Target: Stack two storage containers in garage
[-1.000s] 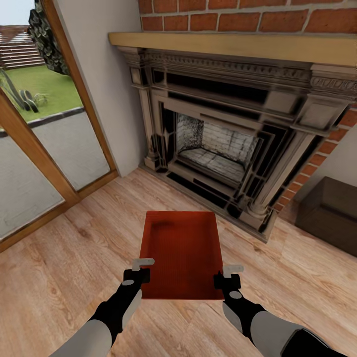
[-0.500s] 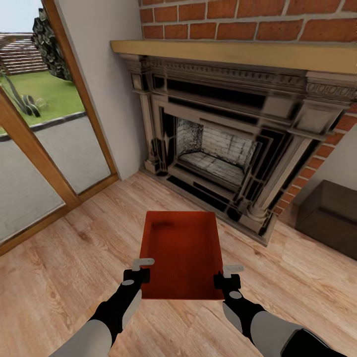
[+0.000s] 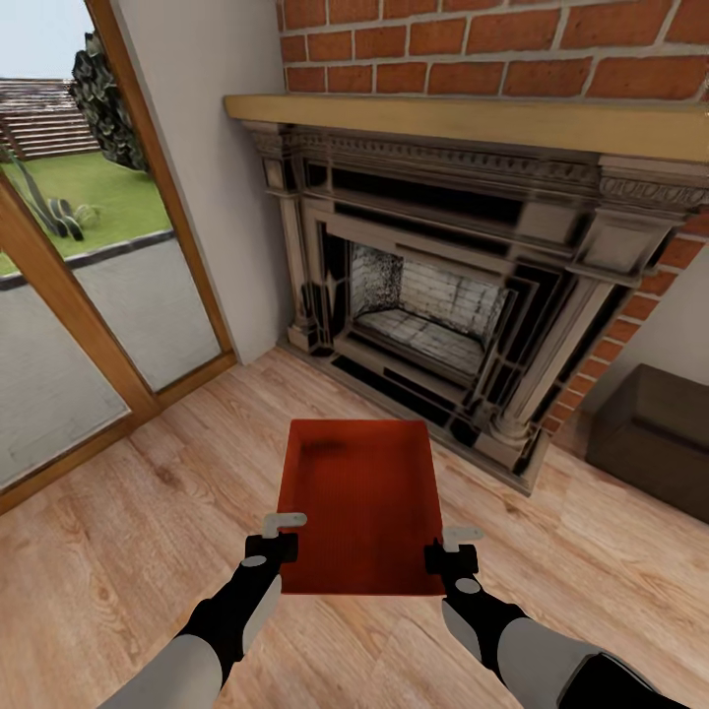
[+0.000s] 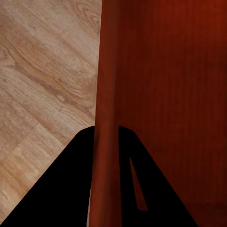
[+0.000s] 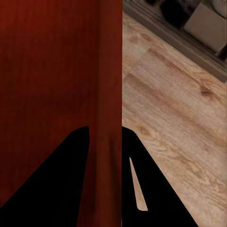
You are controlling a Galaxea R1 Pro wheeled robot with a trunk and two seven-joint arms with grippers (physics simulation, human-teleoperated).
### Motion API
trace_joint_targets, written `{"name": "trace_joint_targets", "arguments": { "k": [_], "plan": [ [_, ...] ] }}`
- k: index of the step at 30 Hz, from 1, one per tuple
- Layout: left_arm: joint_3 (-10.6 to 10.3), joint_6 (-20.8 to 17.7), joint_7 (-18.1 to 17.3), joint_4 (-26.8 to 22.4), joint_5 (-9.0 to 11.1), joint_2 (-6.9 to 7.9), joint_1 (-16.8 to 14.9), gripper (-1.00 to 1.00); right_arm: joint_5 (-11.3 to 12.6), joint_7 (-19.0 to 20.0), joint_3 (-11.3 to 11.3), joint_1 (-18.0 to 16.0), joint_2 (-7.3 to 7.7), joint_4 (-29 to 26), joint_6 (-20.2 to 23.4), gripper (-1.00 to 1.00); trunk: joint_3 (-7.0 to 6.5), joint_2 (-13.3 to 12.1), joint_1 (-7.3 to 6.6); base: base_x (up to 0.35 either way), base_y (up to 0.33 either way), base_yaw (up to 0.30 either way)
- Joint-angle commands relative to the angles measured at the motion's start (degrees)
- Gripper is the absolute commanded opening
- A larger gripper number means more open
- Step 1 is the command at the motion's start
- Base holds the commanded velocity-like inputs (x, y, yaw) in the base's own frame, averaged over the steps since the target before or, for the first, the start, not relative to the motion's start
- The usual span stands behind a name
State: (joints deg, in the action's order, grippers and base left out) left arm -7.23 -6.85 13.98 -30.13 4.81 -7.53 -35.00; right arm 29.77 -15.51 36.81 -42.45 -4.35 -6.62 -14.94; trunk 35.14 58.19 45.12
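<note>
An orange-red storage container (image 3: 359, 502) hangs level above the light wood floor of the living room, held between both arms. My left gripper (image 3: 280, 537) is shut on its left wall near the closest corner. My right gripper (image 3: 454, 547) is shut on its right wall. In the left wrist view the thin wall (image 4: 105, 142) runs between the two black fingers. The right wrist view has the other wall (image 5: 109, 142) pinched the same way. The second container is out of view.
A red brick fireplace (image 3: 453, 286) with a wooden mantel stands straight ahead. A wood-framed glass door (image 3: 89, 295) fills the left. A dark low cabinet (image 3: 655, 433) sits at the right. Plank floor (image 3: 108, 551) spreads around me.
The whole picture has drifted slightly: the fireplace sits lower and more brick shows above, so the camera moved. The container and both grippers keep their place in the view.
</note>
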Motion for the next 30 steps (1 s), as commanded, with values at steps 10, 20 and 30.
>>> {"name": "trace_joint_targets", "arguments": {
  "k": [10, 20, 30],
  "plan": [
    [4.0, -0.3, 0.7, -0.3, -0.1, 0.49, -0.1, -1.00, 0.4, 0.0, 0.1, 0.0, 0.22, 0.3, 0.0, -1.00, -0.87, 0.0, 0.00, 0.000, 0.000, 0.000],
    [4.0, -0.3, 0.7, -0.3, -0.1, 0.49, -0.1, -1.00, 0.4, 0.0, 0.0, 0.0, 0.21, 0.3, 0.0, -1.00, -1.79, 0.0, 0.00, 0.000, 0.000, 0.000],
    [4.0, -0.3, 0.7, -0.3, -0.1, 0.49, -0.1, -1.00, 0.4, 0.0, 0.0, 0.0, 0.21, 0.3, 0.0, -1.00, -2.71, 0.0, 0.00, 0.000, 0.000, 0.000]
  ]
}}
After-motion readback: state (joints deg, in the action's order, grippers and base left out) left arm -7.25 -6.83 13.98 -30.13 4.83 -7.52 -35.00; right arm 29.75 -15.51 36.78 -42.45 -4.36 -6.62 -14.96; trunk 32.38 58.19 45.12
